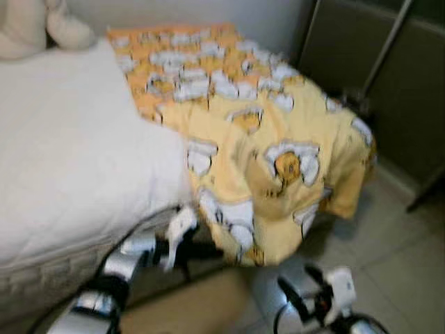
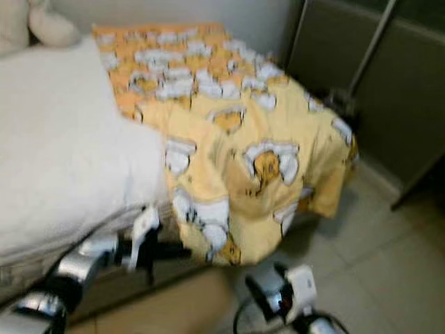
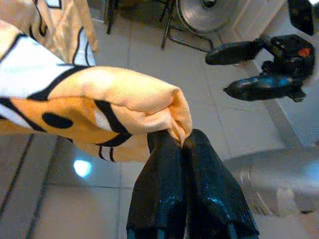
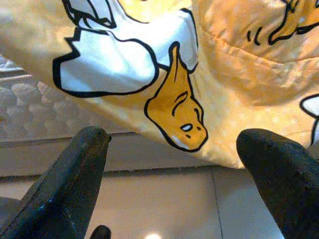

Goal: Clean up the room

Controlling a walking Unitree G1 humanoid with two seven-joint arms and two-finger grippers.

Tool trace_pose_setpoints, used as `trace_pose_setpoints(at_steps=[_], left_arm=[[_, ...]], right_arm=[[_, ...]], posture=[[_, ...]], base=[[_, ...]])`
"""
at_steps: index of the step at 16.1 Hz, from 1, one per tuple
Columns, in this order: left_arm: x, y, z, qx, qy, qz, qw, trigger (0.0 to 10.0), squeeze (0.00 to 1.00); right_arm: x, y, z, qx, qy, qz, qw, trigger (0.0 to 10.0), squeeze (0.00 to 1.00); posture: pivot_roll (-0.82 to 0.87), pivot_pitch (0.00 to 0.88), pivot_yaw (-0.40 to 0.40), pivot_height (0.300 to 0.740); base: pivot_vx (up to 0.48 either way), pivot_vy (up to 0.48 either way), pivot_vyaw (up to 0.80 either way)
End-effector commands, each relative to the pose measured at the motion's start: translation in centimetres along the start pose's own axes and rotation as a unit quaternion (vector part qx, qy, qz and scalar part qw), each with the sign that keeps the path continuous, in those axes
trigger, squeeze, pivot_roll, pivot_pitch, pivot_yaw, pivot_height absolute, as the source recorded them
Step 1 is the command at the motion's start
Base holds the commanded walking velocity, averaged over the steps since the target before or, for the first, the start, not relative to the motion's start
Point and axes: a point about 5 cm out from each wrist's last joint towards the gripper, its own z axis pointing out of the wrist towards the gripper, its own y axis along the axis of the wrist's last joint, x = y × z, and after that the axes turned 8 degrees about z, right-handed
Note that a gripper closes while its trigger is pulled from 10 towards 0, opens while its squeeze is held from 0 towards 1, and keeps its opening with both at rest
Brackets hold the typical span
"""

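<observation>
1. A white mattress (image 1: 69, 174) fills the left side, with a cream stuffed toy (image 1: 42, 28) at its far end.
2. The left gripper (image 3: 174, 142) is clenched on the hanging edge of the yellow blanket (image 1: 264, 153) below the mattress side.
3. The blanket drapes over the bed's near corner toward the tiled floor (image 1: 389, 257).
4. The right gripper (image 4: 174, 144) hangs just beneath the blanket, fingers spread, holding nothing.

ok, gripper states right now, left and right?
Left gripper: shut on the yellow blanket edge.
Right gripper: open, holding nothing, below the blanket's hanging edge.
</observation>
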Motion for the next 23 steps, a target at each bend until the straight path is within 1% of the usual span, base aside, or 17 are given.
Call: trace_pose_setpoints(at_steps=[1, 3, 4, 7, 11, 12, 13, 14, 16, 17, 19, 21, 23], left_arm=[[-0.6, -0.2, -0.1, 0.016, -0.034, 0.011, 0.999, 0.0, 0.00], [-1.0, -0.7, -0.2, 0.020, -0.040, 0.010, 0.999, 0.0, 0.00], [-0.8, -0.8, -0.6, 0.015, -0.025, 0.000, 1.000, 0.0, 0.00], [-0.7, -1.0, -1.0, 0.015, -0.018, -0.005, 1.000, 0.0, 0.00], [-1.2, -2.5, -2.3, 0.035, -0.022, -0.018, 0.999, 0.0, 0.00], [-1.3, -2.6, -2.4, 0.038, -0.021, -0.019, 0.999, 0.0, 0.00], [-1.3, -3.0, -2.9, 0.045, -0.019, -0.024, 0.999, 0.0, 0.00], [-1.3, -3.2, -3.3, 0.049, -0.017, -0.027, 0.998, 0.0, 0.00], [-1.0, -3.1, -3.6, 0.047, -0.002, -0.028, 0.998, 0.0, 0.00], [-0.8, -3.0, -3.6, 0.045, 0.003, -0.028, 0.999, 0.0, 0.00], [-0.7, -2.7, -3.1, 0.046, 0.001, -0.015, 0.999, 0.0, 0.00], [-1.0, -2.8, -2.7, 0.046, -0.009, -0.008, 0.999, 0.0, 0.00], [-1.5, -2.9, -2.2, 0.049, -0.026, 0.004, 0.998, 0.0, 0.00]], right_arm=[[-0.1, 0.8, 0.2, -0.016, 0.003, -0.006, 1.000, 10.0, 0.00], [-0.1, 0.9, 0.2, -0.019, 0.005, -0.005, 1.000, 10.0, 0.00], [0.1, 0.9, 0.3, -0.021, 0.008, -0.003, 1.000, 10.0, 0.00], [0.4, 0.9, 0.6, -0.022, 0.014, -0.001, 1.000, 10.0, 0.00], [0.8, 0.7, 0.8, -0.017, 0.021, 0.000, 1.000, 10.0, 0.00], [0.9, 0.7, 0.8, -0.017, 0.021, 0.000, 1.000, 10.0, 0.00], [1.0, 0.6, 0.8, -0.017, 0.022, 0.000, 1.000, 10.0, 0.00], [1.0, 0.5, 0.8, -0.016, 0.023, 0.001, 1.000, 10.0, 0.00], [1.1, 0.5, 0.8, -0.016, 0.024, 0.001, 1.000, 10.0, 0.00], [1.2, 0.5, 0.8, -0.016, 0.025, 0.002, 1.000, 10.0, 0.00], [1.2, 0.4, 0.7, -0.015, 0.026, 0.002, 1.000, 10.0, 0.00], [1.3, 0.2, 0.5, -0.013, 0.025, 0.002, 1.000, 10.0, 0.00], [1.4, 0.1, 0.4, -0.010, 0.025, 0.002, 1.000, 10.0, 0.00]], posture=[[-0.05, 0.000, -0.047, 0.736], [-0.06, 0.000, -0.046, 0.736], [-0.06, 0.000, -0.046, 0.736], [-0.05, 0.000, -0.050, 0.736], [-0.04, 0.000, -0.050, 0.736], [-0.04, 0.000, -0.050, 0.736], [-0.04, 0.000, -0.049, 0.736], [-0.04, 0.000, -0.049, 0.736], [-0.04, 0.000, -0.048, 0.736], [-0.04, 0.000, -0.048, 0.736], [-0.05, 0.001, -0.047, 0.736], [-0.05, 0.007, -0.045, 0.736], [-0.06, 0.011, -0.041, 0.736]], base=[[0.000, 0.000, 0.00], [0.000, 0.000, 0.00], [0.000, 0.000, 0.00], [0.000, 0.000, 0.00], [0.000, 0.399, 0.00], [0.000, 0.446, 0.00], [0.000, 0.446, 0.00], [0.000, 0.446, 0.00], [0.000, 0.448, 0.00], [0.000, 0.292, 0.00], [0.000, 0.000, 0.00], [0.000, 0.000, 0.00], [0.000, -0.384, 0.00]])
